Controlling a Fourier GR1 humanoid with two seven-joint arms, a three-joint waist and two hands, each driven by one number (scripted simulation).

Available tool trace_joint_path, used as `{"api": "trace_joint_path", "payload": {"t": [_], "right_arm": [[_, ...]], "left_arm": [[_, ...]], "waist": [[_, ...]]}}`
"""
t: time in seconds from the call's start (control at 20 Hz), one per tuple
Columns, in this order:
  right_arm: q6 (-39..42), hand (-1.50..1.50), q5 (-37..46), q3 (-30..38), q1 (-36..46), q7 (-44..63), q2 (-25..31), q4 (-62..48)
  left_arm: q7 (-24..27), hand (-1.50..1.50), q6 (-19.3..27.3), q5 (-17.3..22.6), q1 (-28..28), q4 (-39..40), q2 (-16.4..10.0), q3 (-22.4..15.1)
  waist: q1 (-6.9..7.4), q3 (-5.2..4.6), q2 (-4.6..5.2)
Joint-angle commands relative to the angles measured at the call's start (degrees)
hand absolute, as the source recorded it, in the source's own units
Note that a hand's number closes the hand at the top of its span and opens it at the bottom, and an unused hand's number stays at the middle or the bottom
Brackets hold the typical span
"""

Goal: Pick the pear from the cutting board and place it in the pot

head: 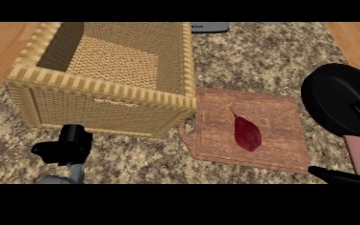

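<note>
Pear (247,132) is lying on the board (281,119), long axis pointing away, up-left of the nearer right hand (336,175), whose state I can't tell; left hand (63,148) is resting open.

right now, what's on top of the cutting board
Only a dark red pear lies on the cutting board, near its middle. The wood beneath the pear is covered.

Seemingly the pot (335,97), cut by the right edge; right hand (339,176) mostly off-frame.
</note>
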State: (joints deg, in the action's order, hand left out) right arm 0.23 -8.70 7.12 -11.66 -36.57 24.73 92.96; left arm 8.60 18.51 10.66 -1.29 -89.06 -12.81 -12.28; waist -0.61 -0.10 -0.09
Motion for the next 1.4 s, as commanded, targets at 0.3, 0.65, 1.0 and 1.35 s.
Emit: {"api": "trace_joint_path", "payload": {"t": [0.3, 0.65, 1.0, 1.35], "right_arm": [[3.97, -1.5, 17.35, -11.27, -0.16, 24.69, 12.2, 7.6], [5.33, -1.5, 22.78, -17.74, 5.74, 40.04, 4.74, 11.45], [9.36, -1.5, 28.26, -19.59, 5.57, 44.35, 4.65, 8.99], [10.24, -1.5, 33.22, -21.21, 13.14, 42.78, -4.34, -2.97]], "left_arm": [[-0.29, 0.0, 0.03, -1.38, 1.49, -2.25, 1.02, -1.81], [-1.19, 0.0, -2.09, -0.46, 1.08, -2.23, 0.6, 2.2], [-2.74, 0.0, -2.01, -2.47, -0.19, -2.72, 1.91, 2.12], [0.23, 0.0, -5.84, -2.62, -0.03, 0.64, 3.22, 4.8]], "waist": [[1.4, 0.01, 0.11], [0.9, 0.09, 0.08], [0.54, 0.09, 0.04], [0.73, 0.1, 0.11]]}}
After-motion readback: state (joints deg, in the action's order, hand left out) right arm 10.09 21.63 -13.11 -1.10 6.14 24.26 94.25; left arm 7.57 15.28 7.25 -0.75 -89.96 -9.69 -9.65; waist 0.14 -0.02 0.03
